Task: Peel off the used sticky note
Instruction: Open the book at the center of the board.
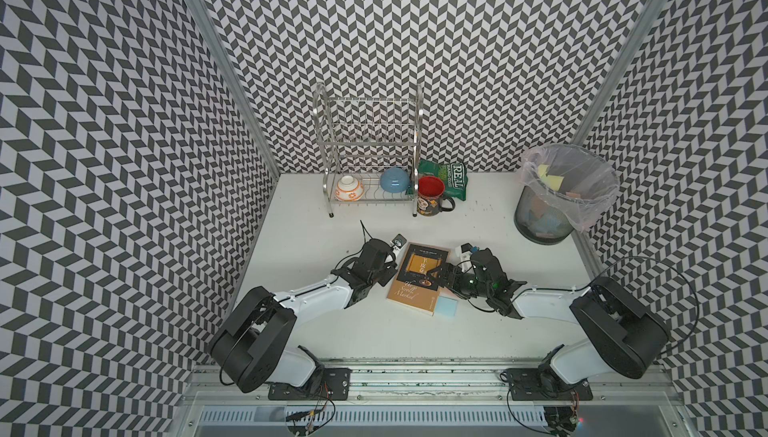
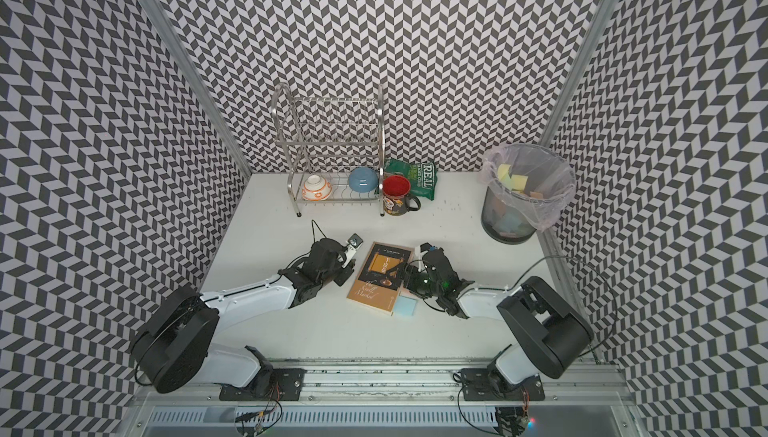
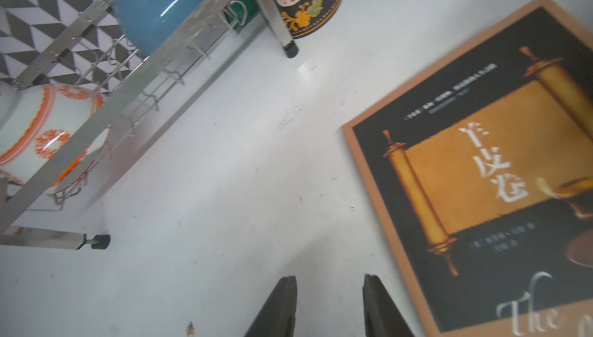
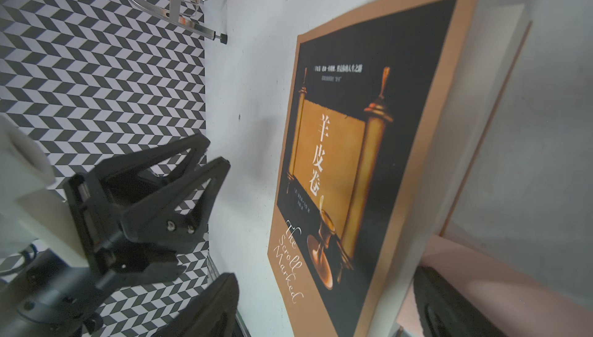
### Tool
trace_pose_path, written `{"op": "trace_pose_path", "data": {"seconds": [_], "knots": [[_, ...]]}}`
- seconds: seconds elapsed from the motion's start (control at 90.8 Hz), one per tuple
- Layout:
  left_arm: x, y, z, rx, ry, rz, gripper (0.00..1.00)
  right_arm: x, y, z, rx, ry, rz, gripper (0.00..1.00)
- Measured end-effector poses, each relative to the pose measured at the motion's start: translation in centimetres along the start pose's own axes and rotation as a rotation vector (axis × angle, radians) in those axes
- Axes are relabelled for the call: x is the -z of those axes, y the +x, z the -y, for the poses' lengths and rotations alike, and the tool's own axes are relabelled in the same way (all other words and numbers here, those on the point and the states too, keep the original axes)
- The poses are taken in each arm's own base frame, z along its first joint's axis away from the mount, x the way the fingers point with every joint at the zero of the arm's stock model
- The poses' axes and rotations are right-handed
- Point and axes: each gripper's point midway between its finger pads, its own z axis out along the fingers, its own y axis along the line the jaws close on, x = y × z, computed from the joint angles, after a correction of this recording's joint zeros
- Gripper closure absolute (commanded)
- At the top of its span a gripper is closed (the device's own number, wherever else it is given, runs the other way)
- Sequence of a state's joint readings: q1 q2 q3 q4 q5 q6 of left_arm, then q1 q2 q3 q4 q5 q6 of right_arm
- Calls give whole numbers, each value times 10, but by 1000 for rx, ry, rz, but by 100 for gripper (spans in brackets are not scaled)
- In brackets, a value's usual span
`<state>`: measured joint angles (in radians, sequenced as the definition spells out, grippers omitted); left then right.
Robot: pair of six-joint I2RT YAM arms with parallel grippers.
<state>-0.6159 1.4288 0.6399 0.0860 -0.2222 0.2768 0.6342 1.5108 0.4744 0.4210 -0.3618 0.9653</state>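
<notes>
1. The blue sticky note (image 1: 446,305) lies flat on the counter (image 1: 374,331), just beside the book (image 1: 409,289), at the corner nearest my right arm.
2. My right fingers (image 4: 211,306) are spread wide over the book's right edge and grip nothing.
3. My left fingers (image 3: 287,297) are a little apart by the book's left edge, holding nothing.
4. Far back stand a rack (image 3: 134,87) with a white bowl (image 1: 350,188) and a blue bowl (image 1: 394,180), a mug (image 1: 431,196), a green bag (image 1: 451,179) and a bin (image 1: 536,223).
5. The blurry pink patch (image 4: 481,274) by my right fingers may be the note; I cannot tell.
</notes>
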Motion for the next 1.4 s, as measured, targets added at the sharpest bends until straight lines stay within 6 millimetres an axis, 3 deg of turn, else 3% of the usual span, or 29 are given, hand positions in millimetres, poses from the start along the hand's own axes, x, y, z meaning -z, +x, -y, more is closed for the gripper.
{"op": "trace_pose_path", "data": {"seconds": [0.088, 0.33, 0.507, 0.87, 1.399], "knots": [[-6, 6, -4, 2, -21, -20, 62, 0, 1, 2, 2, 11, -1, 12], [-34, 44, 12, -26, 9, -154, 62, 2, 4, 6, 12, 34, -8, 11], [-35, 35, 13, -23, 17, -138, 62, 1, 6, 6, 16, 38, -15, 12], [-34, 33, 36, -63, 67, -143, 63, -1, 5, -4, 28, 21, -15, 13], [-36, 31, 38, -59, 62, -144, 64, -8, 6, 3, 19, 40, -20, 13]]}}
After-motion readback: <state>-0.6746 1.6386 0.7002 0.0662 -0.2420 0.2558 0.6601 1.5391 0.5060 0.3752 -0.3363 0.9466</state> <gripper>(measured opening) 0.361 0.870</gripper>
